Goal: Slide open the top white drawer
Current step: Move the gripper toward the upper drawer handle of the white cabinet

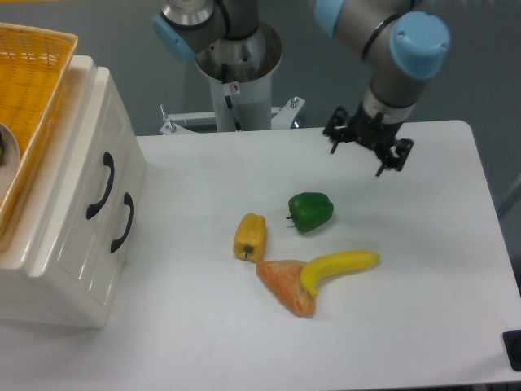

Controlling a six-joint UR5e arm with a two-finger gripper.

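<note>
gripper [365, 151] hangs spread open and empty, far from the top white drawer [91, 175]; it can't yet hook the lower handle [123, 221] by mistake.
</note>
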